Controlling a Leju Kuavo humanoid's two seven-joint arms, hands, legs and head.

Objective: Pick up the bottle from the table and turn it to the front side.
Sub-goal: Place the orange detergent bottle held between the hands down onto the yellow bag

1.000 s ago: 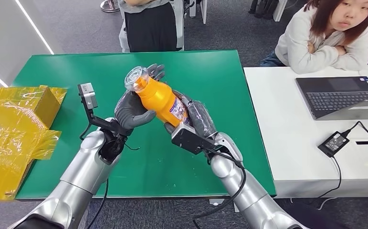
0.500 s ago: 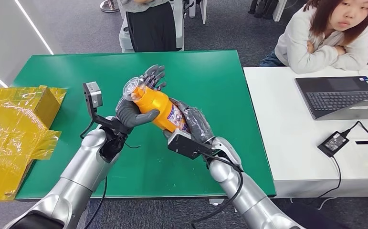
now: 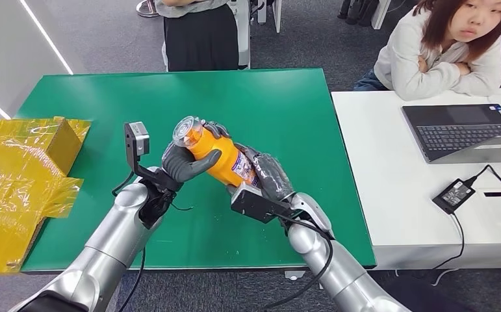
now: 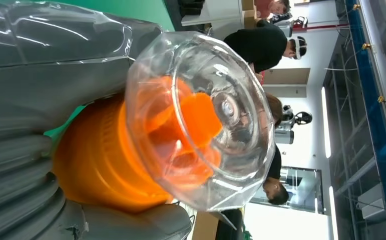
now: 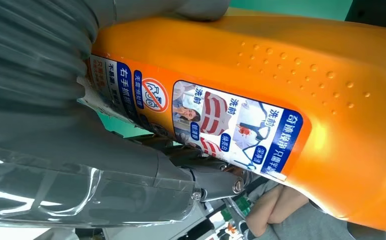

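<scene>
Above the green counter (image 3: pixel 286 110), I hold the orange detergent bottle (image 3: pixel 218 156) in both hands: left hand (image 3: pixel 184 162) near the cap at 10 o'clock, right hand (image 3: pixel 268 174) gripping its base. I'd loosen one hand before rotating.

Bare green table (image 3: pixel 286 110) is lying open all around the raised hands. Crumpled yellow packaging (image 3: pixel 20 169) is crowding the left edge, a standing person (image 3: pixel 202 36) is blocking the far side, and the white desk (image 3: pixel 397 195) is butting against the right.
</scene>
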